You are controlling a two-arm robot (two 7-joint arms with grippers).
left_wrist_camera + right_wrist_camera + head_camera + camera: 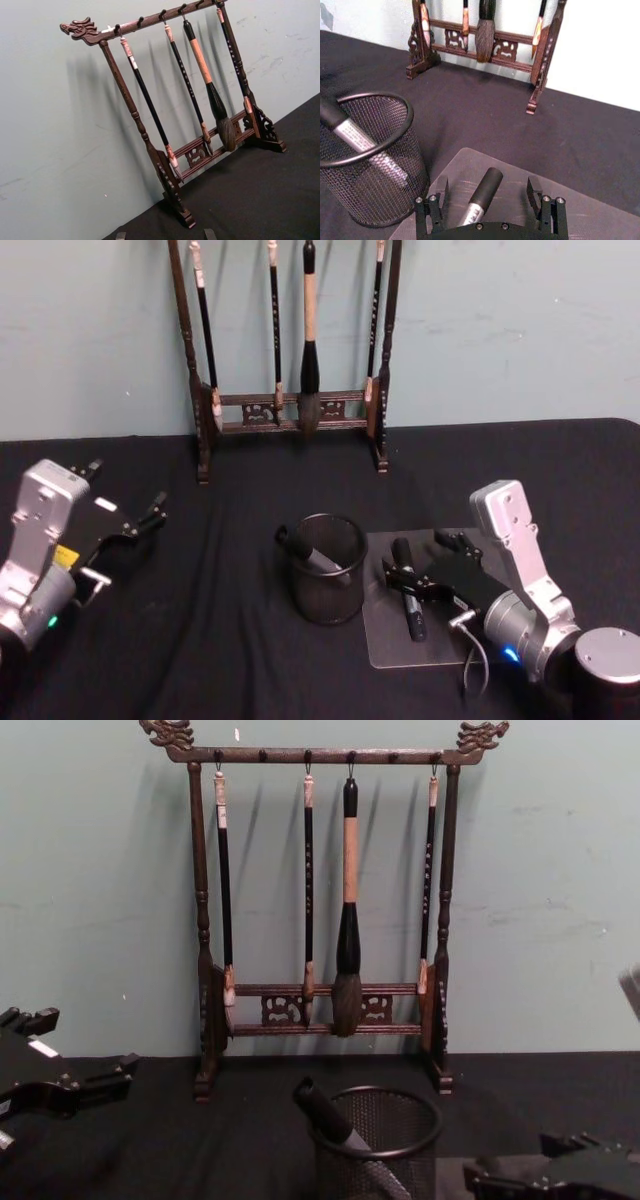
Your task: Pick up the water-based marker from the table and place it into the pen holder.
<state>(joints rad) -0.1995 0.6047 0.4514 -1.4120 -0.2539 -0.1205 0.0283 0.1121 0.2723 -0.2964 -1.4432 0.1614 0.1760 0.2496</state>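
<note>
The marker (412,612) lies flat on a clear mat (400,650), just right of the holder (335,605), not yet lifted. My right gripper (486,185) sits low over it, jaws wide apart, one finger on each side of the barrel and gripping nothing. From the wrist view I would say neither finger touches the marker, though the angle leaves some doubt. A second marker (315,558) leans inside the holder, its dark cap poking above the rim.

By my reading the approach is still under way and the rest of the job remains: closing on the barrel, lifting, carrying it the short way left and dropping it into the mesh cup.

My left gripper (130,485) is parked over the table (220,640) at the far left, open and empty. The brush rack (290,398) stands at the back against the wall.
</note>
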